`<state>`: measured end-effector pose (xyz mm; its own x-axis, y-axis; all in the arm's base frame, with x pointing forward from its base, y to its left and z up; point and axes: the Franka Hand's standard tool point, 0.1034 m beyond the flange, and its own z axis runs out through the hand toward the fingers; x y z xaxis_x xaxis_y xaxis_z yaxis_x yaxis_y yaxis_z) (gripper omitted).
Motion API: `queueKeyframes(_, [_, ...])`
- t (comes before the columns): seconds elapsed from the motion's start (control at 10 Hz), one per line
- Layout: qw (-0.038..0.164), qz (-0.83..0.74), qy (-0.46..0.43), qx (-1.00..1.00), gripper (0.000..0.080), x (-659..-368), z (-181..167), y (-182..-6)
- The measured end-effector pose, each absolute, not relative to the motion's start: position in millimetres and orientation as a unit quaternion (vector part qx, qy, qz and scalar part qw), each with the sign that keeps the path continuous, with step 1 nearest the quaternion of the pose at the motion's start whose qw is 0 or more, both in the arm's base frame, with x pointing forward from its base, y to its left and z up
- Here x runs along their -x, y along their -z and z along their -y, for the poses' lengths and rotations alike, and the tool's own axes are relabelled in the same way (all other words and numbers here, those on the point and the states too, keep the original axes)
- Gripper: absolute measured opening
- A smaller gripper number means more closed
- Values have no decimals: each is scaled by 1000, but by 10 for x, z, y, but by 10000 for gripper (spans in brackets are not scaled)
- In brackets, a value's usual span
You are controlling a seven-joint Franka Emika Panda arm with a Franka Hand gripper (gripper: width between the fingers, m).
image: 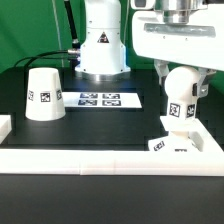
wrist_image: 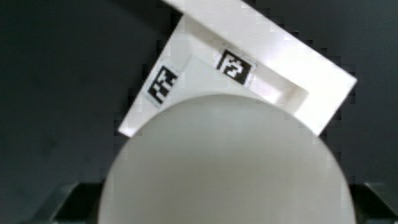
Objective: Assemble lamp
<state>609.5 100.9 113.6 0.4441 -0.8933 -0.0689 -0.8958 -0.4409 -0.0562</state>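
Note:
The white round-headed bulb with a tag stands upright in my gripper, set on the small square base at the exterior view's right. The fingers are closed on the bulb's head. In the wrist view the bulb's round head fills the near part, and the square base with two tags lies beyond it. The truncated-cone shade stands wide end down on the black table at the exterior view's left.
The marker board lies flat in the middle in front of the robot body. A white raised rim runs along the front of the table and up the exterior view's right side, next to the base.

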Motion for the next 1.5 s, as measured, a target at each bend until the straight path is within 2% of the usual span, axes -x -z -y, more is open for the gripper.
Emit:
queueKeyframes(0.4, [63,-657,-42,750,579,-6101,-1028,-1139])
queueKeyframes(0.7, [65,-686,-47,723,579,-6103,-1047,-1138])
queueKeyframes(0.8, [66,-679,-47,730,674,-6102,-1053,-1136])
queueKeyframes(1.3, [60,-524,-50,848,699,-6061,-1066,-1091])
queueKeyframes(1.5, [80,-484,-38,870,699,-6092,-992,-1068])
